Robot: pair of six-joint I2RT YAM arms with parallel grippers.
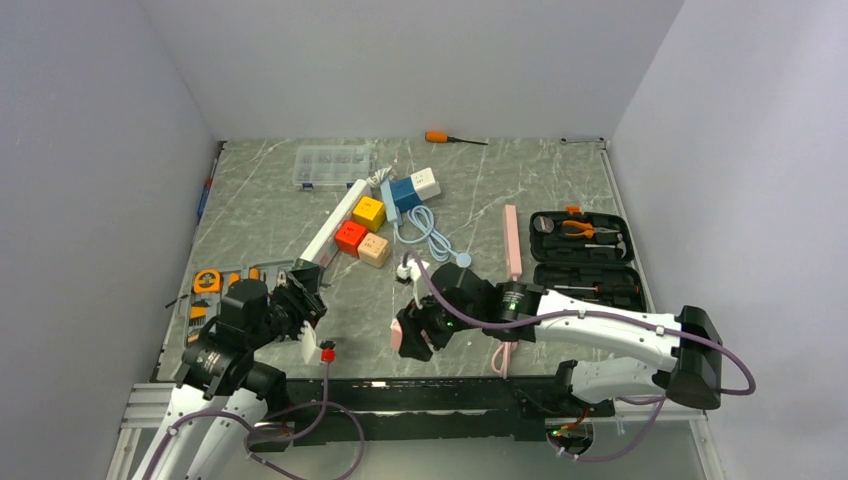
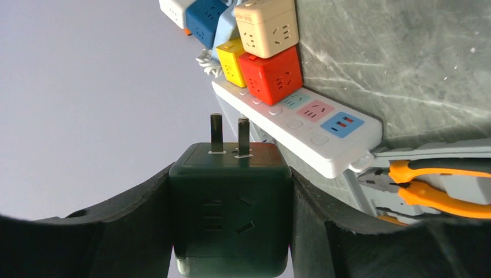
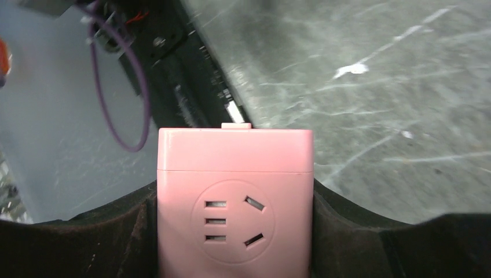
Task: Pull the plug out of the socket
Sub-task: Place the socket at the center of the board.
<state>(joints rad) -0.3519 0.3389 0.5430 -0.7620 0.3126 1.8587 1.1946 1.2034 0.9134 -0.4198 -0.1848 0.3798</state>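
Plug: the dark green cube [image 2: 230,202] sits in your left gripper at the front left of the table, its two prongs [image 2: 216,132] bare and in no socket.
Left gripper: [image 2: 231,188] pinches the plug by two opposite flat sides.
Socket: the pink cube [image 3: 235,197] has nothing plugged into the face you can see. It is held near the table's front edge, apart from the plug.
Right gripper: [image 3: 235,231] pinches the socket by its flat sides in the same way.
Stage: the separation looks done to me; setting the two pieces down is probably what remains.
Risk, slip: both cubes are smooth and held by friction only, so a quick swing or twist could let one slide out and drop.
Risk, prongs: they point toward the white power strip [image 2: 301,136] and the red cube [image 2: 272,75] on it. If you push forward you could jab them or knock the cubes loose.
Risk, edge: if you release the socket this close to the front of the table [image 3: 376,87], it may tumble off.
Risk, arms: your grippers are near each other, so moving either one inward could make them collide.
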